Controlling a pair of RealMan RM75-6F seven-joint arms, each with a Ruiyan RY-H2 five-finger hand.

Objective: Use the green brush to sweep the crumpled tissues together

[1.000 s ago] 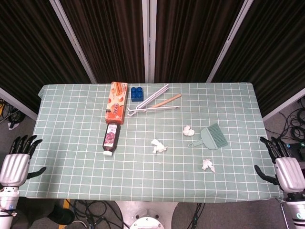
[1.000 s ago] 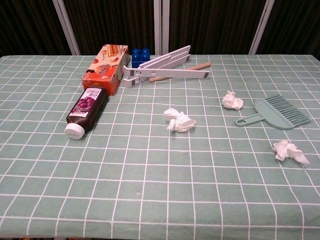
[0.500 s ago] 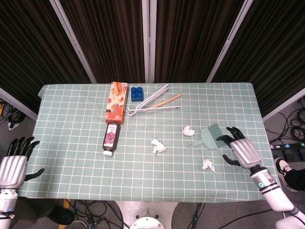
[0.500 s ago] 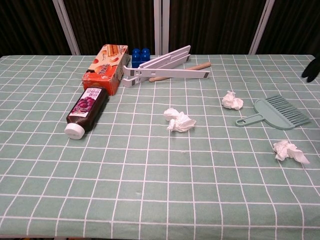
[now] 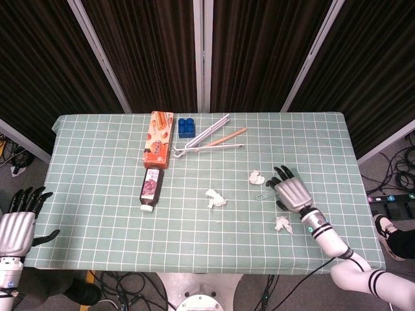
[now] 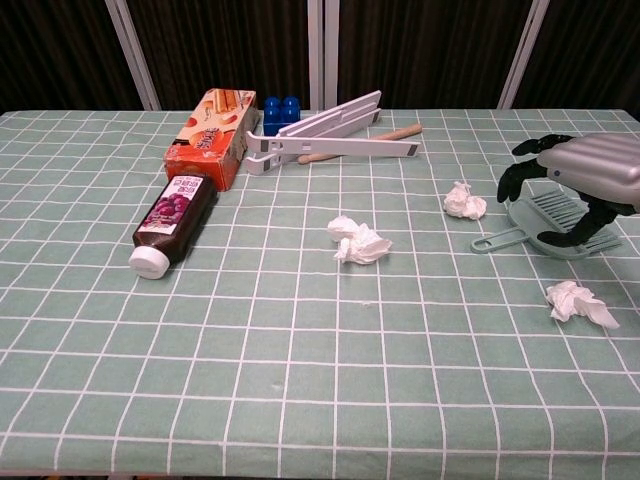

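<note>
- Here the right hand (image 6: pixel 585 180) hovers over the green brush (image 6: pixel 555 228) at the right side of the surface (image 5: pixel 91 194), fingers (image 6: pixel 520 178) spread and curled downward, holding nothing; whether they touch the brush cannot be told.
- The brush lies flat, its handle pointing left toward the middle.
- Three crumpled tissues: one (image 6: pixel 465 201) just left of the brush, one (image 6: pixel 358 241) near the centre, one (image 6: pixel 580 303) nearer, toward the right edge.
- Open cloth spans the near half and the left.
- The left hand (image 5: pixel 18 223) sits off the near-left corner, fingers apart, empty.
- A bottle (image 6: pixel 172 223), box (image 6: pixel 211 136), blue block (image 6: pixel 279 111) and white rack (image 6: pixel 325 135) crowd the far left-centre.
</note>
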